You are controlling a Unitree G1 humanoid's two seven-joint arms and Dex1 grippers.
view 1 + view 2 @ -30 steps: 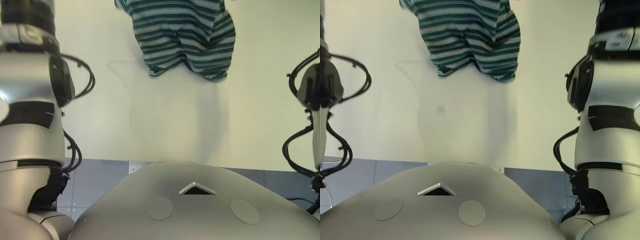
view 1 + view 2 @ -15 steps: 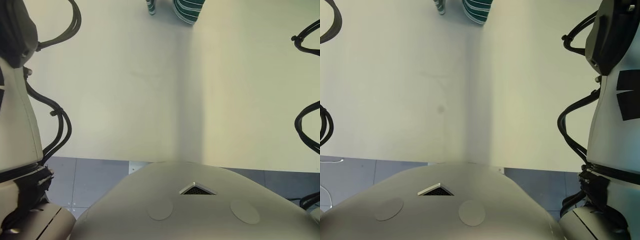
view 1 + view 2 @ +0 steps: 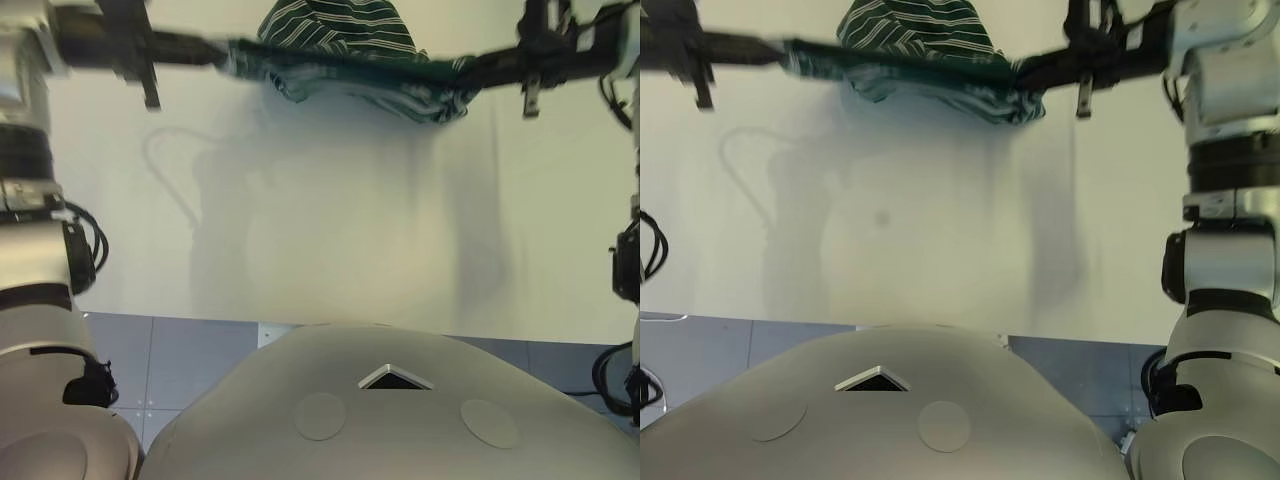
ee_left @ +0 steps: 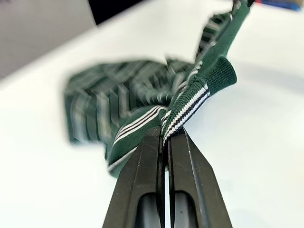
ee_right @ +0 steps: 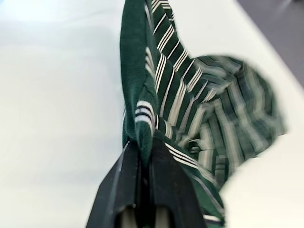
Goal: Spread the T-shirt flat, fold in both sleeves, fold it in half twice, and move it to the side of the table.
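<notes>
White tabletop spreads across the scene, with grey floor tiles showing along its near edge. At the far side of the table the green striped T-shirt is strung between the two arms. One edge is pulled into a taut line from left to right, while the rest bunches and sags in the middle. The left gripper has its fingers pressed together on a ribbed, striped band at the shirt's left end. The right gripper pinches a similar ribbed band at the right end, its fingers likewise clamped tight on the cloth. The sagging part seems to rest on the table, though that is hard to confirm from these angles.
</notes>
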